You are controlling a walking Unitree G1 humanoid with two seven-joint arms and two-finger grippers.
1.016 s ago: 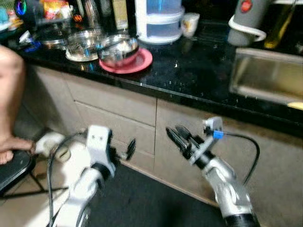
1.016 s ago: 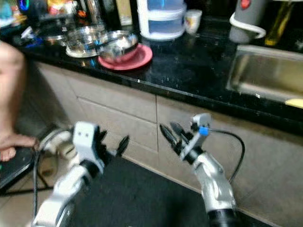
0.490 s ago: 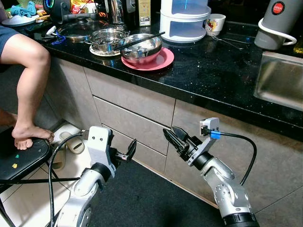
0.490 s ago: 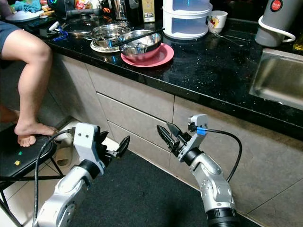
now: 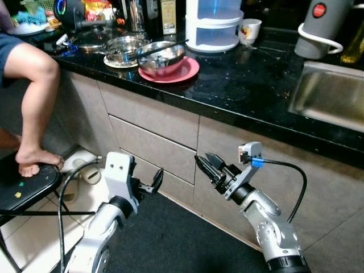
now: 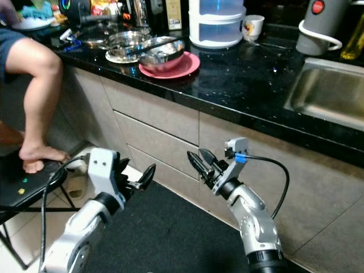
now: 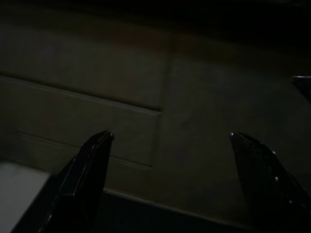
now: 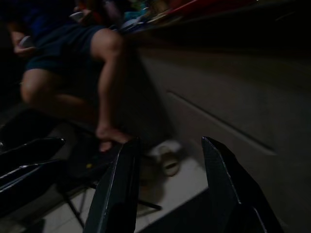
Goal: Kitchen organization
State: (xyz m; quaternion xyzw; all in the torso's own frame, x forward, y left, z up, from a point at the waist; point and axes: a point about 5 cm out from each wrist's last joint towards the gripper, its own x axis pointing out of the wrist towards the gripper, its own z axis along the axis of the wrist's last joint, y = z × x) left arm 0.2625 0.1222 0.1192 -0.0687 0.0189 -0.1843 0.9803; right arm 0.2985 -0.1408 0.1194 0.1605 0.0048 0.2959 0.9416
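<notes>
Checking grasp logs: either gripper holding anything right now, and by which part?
Nothing held. Left gripper and right gripper are both open and empty, low in front of the cabinet drawers.

Black speckled counter (image 5: 239, 85), grey cabinet fronts (image 5: 153, 122) w/ drawers, steel sink (image 5: 330, 96), dark floor mat (image 5: 170, 244), pale tiles.

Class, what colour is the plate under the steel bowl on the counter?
Pink plate, clearest in the left eye view.

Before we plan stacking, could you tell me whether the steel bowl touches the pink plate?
Touching: the left eye view shows the steel bowl resting on the pink plate.
</notes>
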